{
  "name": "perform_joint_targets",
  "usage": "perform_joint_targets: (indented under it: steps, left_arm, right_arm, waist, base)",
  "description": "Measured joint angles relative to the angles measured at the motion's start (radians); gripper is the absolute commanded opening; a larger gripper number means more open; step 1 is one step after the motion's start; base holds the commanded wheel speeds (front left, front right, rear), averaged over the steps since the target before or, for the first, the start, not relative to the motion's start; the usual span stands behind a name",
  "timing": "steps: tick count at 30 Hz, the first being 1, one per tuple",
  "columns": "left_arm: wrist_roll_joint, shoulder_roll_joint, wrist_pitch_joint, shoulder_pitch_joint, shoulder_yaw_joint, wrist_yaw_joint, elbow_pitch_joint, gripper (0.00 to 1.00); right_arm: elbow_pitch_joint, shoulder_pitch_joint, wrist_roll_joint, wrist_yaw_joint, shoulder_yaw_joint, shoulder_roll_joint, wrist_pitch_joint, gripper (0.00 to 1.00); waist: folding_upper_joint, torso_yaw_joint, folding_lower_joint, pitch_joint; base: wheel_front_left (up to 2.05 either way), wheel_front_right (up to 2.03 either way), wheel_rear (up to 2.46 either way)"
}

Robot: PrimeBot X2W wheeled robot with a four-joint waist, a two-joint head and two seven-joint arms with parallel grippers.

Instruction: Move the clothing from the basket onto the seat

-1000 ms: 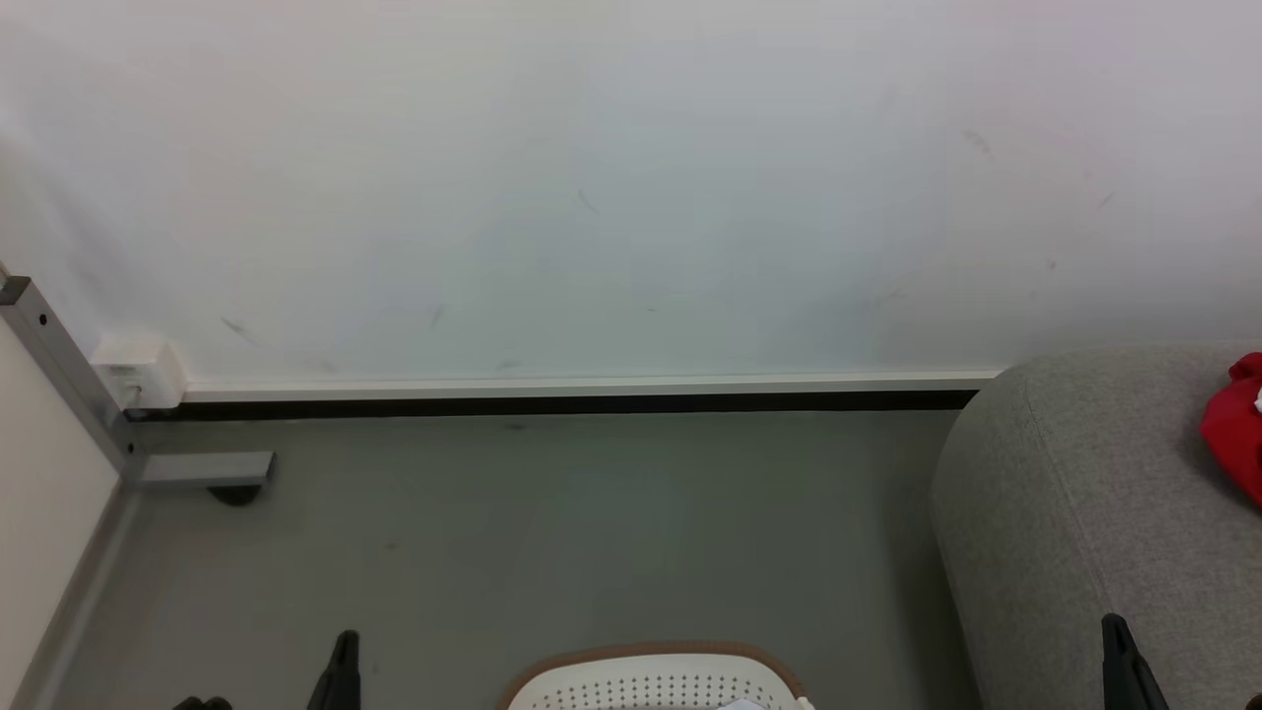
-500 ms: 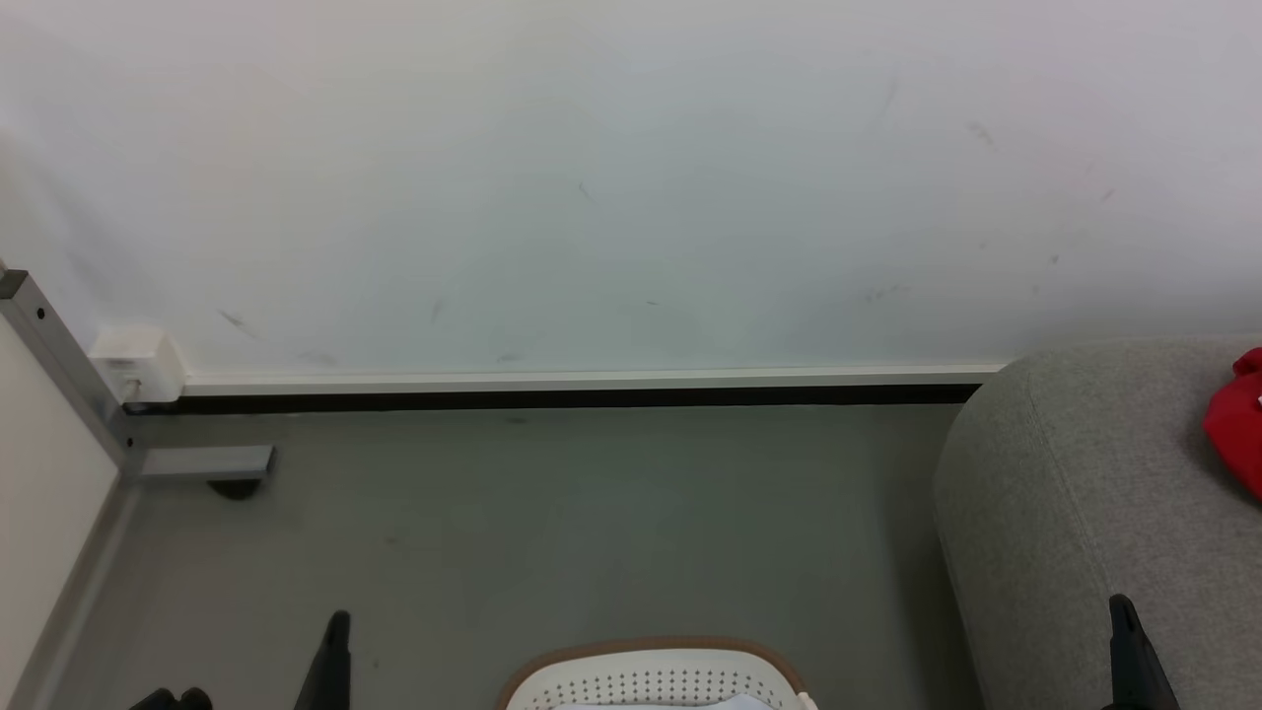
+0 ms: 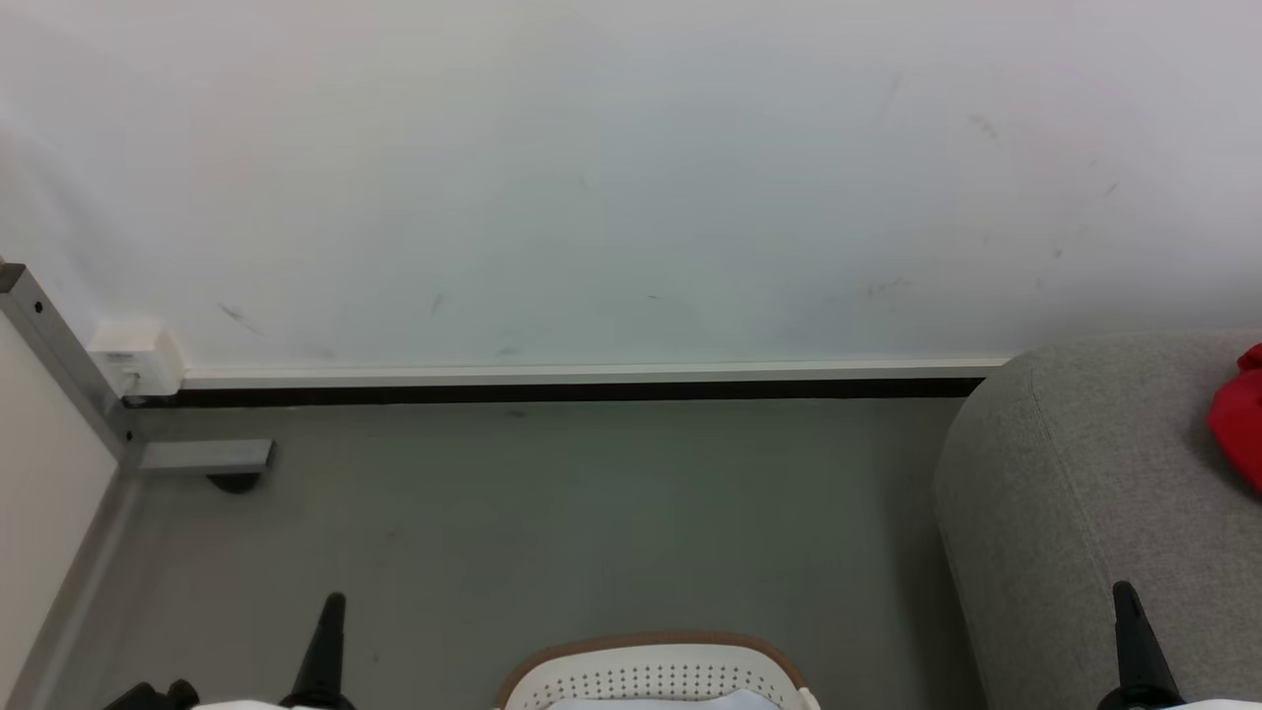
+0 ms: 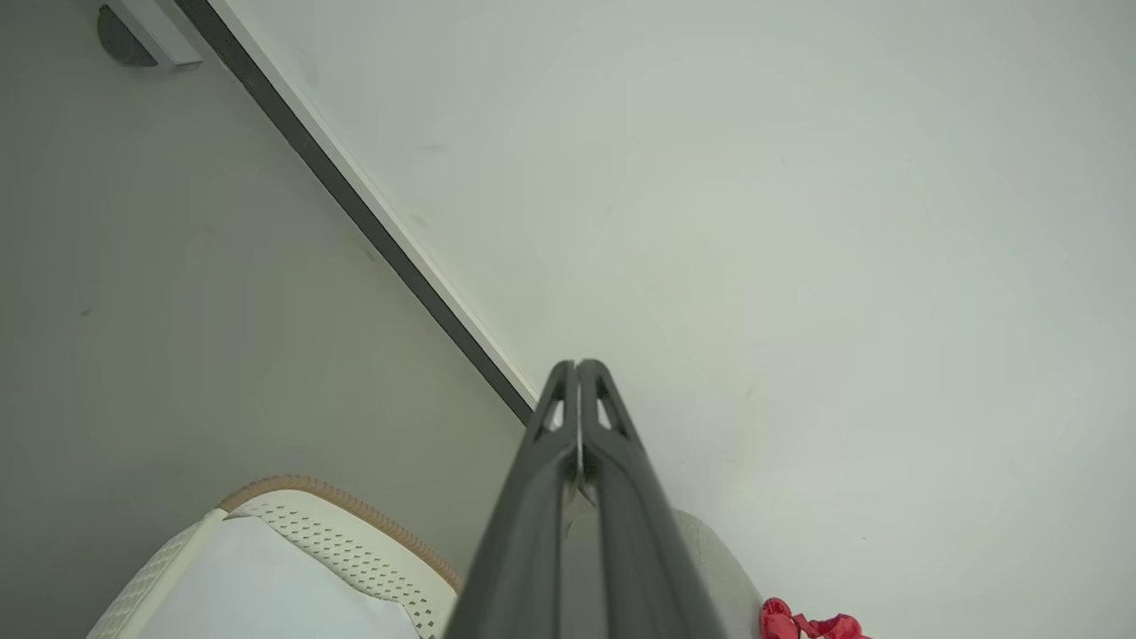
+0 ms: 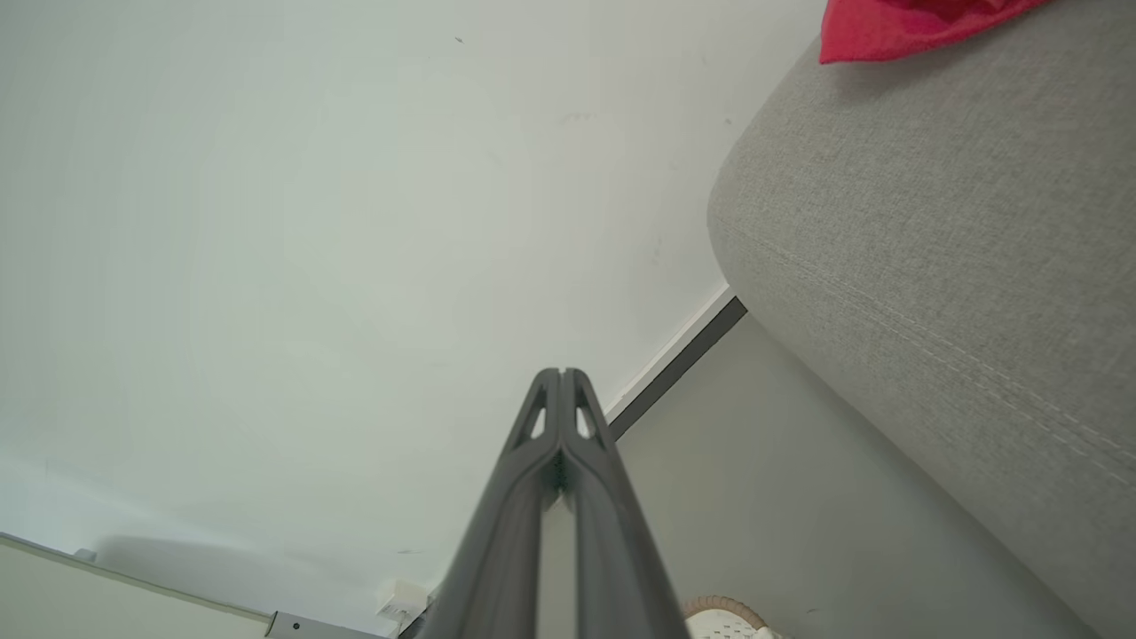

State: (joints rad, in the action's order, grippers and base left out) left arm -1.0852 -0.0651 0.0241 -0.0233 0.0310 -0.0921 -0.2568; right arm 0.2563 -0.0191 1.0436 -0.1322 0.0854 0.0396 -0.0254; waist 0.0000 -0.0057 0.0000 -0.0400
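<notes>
Checked the left gripper [image 4: 578, 366] in the left wrist view. Found it pressed together, finger against finger, with nothing pinched. Checked the right gripper [image 5: 561, 373] in the right wrist view. Same result: pressed together, empty.

Located the clothing [image 3: 1240, 424] as a red heap on top of the seat [image 3: 1075, 493], at the right edge of the head view and cut by the frame. Confirmed in the right wrist view: red fabric lying on the grey upholstery near its rounded end.

Located the basket [image 3: 646, 646] on the floor [image 3: 552, 523], at the bottom centre of the head view, between the two grippers. Placed it left of the seat and apart from it. Noted a pale white surface [image 3: 670, 702] inside; cannot tell what.

Compared with 1.0 s ago:
- Found both finger tips further up the head view, with pale forearm edges [image 3: 242, 705] now at the bottom edge.
- Found the skirting [image 3: 592, 391], the wall box [image 3: 133, 355] and the basket rim slightly higher in frame. Put this down to camera tilt, not to any move of the things.
- Saw slightly less of the red heap at the right edge; the white fleck on it now out of frame.
</notes>
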Motion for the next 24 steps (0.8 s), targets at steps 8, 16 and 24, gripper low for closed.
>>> perform_joint_targets:
  steps: [8, 16, 24]
  left_arm:
    - [-0.076, 0.002, -0.023, -0.013, 0.014, -0.005, 0.001, 0.0]
    - [-0.15, 0.005, -0.041, -0.024, 0.025, -0.012, 0.002, 0.0]
    - [-0.223, 0.007, -0.06, -0.036, 0.035, -0.014, 0.004, 0.0]
  right_arm:
    - [-0.001, -0.014, 0.088, 0.0, 0.005, 0.001, 0.024, 0.0]
    - [-0.002, -0.022, 0.167, 0.0, 0.01, 0.002, 0.043, 0.0]
    - [-0.003, -0.04, 0.244, 0.0, 0.013, 0.002, 0.06, 0.0]
  waist:
    - [0.0, 0.001, 0.0, 0.005]
    - [0.0, 0.001, 0.0, 0.011]
    - [0.0, 0.002, 0.0, 0.016]
  base:
    - [0.0, 0.0, 0.0]
    - [0.0, 0.0, 0.0]
    - [0.0, 0.0, 0.0]
